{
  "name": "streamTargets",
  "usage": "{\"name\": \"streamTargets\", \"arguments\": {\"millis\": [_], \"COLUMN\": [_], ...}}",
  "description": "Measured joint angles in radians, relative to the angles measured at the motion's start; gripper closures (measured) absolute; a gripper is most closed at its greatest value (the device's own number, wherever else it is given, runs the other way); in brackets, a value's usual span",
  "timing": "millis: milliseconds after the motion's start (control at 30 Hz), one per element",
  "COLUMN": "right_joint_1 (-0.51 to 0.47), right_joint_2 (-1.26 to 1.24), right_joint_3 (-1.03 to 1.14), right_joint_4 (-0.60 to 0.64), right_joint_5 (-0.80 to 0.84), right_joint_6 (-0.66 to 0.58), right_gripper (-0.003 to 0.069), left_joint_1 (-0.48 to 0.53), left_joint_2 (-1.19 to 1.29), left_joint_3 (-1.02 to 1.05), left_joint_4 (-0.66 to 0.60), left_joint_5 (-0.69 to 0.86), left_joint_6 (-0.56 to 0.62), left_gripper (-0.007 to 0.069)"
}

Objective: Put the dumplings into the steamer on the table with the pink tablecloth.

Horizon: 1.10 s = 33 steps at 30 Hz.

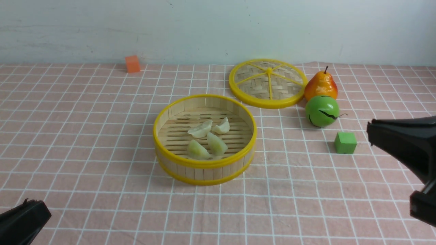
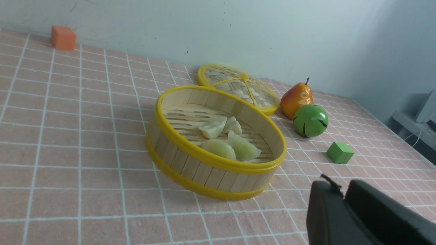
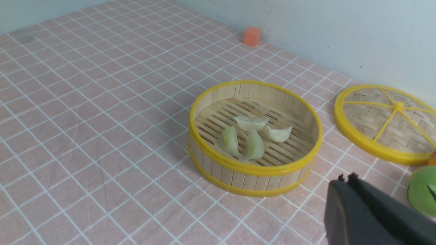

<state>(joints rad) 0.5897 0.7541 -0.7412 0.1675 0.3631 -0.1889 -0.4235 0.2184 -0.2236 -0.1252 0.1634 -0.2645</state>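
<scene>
The steamer stands in the middle of the pink tablecloth. Several dumplings lie on its slatted floor, close together; they also show in the left wrist view and the right wrist view. My left gripper is shut and empty at the near left, well short of the steamer. My right gripper is shut and empty at the right, next to the green cube, apart from the steamer.
The flat woven lid lies behind the steamer to the right. A pear and a green round fruit sit beside it. A green cube lies near my right gripper. An orange cube sits by the back wall.
</scene>
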Motion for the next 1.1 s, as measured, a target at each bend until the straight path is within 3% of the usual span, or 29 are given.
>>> {"name": "streamTargets", "arguments": {"millis": [567,1100], "right_joint_1": [0.0,-0.003], "right_joint_2": [0.0,0.0], "right_joint_3": [0.007,0.007], "right_joint_4": [0.002,0.0], "right_joint_5": [0.001,0.001], "right_joint_6": [0.002,0.002], "right_gripper": [0.0654,0.0631], "left_joint_1": [0.0,0.0], "left_joint_2": [0.0,-0.002], "left_joint_3": [0.004,0.005], "left_joint_4": [-0.002,-0.002], "left_joint_5": [0.119,0.138], "left_joint_6": [-0.003,-0.003], "left_gripper": [0.0542,0.0533]}}
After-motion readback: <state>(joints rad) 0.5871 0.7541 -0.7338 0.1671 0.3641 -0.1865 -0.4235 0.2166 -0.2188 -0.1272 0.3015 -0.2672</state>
